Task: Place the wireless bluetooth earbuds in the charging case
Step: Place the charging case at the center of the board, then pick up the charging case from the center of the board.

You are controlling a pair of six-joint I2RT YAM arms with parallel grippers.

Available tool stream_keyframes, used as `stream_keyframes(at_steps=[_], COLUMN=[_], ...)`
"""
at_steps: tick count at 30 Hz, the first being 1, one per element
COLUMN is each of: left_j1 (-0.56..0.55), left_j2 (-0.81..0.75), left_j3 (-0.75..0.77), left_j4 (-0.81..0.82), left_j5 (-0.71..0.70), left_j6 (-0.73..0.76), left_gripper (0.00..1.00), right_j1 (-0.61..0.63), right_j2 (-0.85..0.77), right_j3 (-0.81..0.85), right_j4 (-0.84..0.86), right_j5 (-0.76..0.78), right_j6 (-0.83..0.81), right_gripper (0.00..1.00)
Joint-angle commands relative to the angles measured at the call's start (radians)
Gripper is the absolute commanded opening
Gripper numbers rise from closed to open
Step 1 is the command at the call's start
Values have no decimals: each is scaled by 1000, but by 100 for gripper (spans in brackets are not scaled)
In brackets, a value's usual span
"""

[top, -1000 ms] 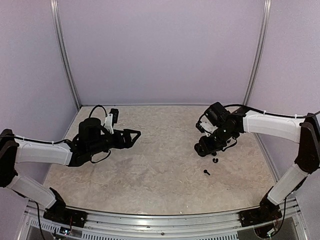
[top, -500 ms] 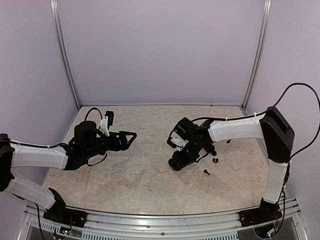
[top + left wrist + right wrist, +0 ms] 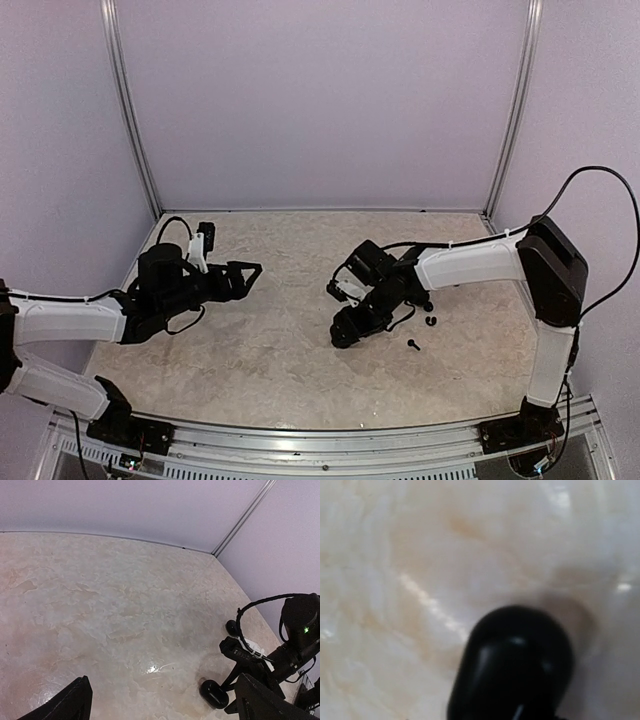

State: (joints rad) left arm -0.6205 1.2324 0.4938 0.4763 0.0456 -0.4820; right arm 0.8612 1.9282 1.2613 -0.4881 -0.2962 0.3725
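Note:
The glossy black charging case (image 3: 515, 665) fills the lower middle of the right wrist view, close up and blurred, low over the marble table. My right gripper (image 3: 347, 328) is partly open at the charging case (image 3: 338, 339) near the table's middle. The case also shows in the left wrist view (image 3: 216, 694), touching the surface. Two tiny black earbuds (image 3: 432, 321) (image 3: 413, 344) lie on the table to the right of that gripper. One of them shows in the left wrist view (image 3: 231, 627). My left gripper (image 3: 248, 271) is open and empty at the left, its fingers (image 3: 75, 702) wide apart.
Lilac walls with metal corner posts (image 3: 132, 120) enclose the table on three sides. The right arm's black cable (image 3: 250, 610) loops above the table near the case. A metal rail (image 3: 320, 440) runs along the near edge.
My right gripper has swept left and toward the front with the case, away from the two earbuds. My left arm has drawn back slightly to the left, gripper still open.

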Motion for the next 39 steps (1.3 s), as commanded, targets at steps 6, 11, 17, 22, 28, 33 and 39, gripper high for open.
stream_keyframes(at_steps=[6, 11, 17, 22, 28, 33, 39], left_j1=[-16, -56, -187, -286, -384, -436, -489], left_j2=[-47, -37, 75, 269, 468, 568, 671], left_j3=[-112, -179, -231, -186, -82, 7, 83], left_j4=[143, 261, 437, 563, 575, 520, 494], left_j5=[43, 34, -24, -43, -103, -163, -232], left_j6=[-40, 10, 176, 272, 371, 412, 411], left_gripper=[99, 99, 99, 99, 96, 91, 87], right_j1=[67, 65, 9, -94, -151, -163, -172], right_j2=[-20, -63, -247, -451, -626, -757, -875], right_j3=[-26, -38, -127, -230, -303, -391, -465], right_j4=[87, 122, 185, 255, 322, 417, 485], right_j5=[-100, -96, -43, 3, 116, 251, 269], right_j6=[50, 42, -13, -72, -113, -77, -88], right_gripper=[61, 63, 71, 80, 98, 100, 100])
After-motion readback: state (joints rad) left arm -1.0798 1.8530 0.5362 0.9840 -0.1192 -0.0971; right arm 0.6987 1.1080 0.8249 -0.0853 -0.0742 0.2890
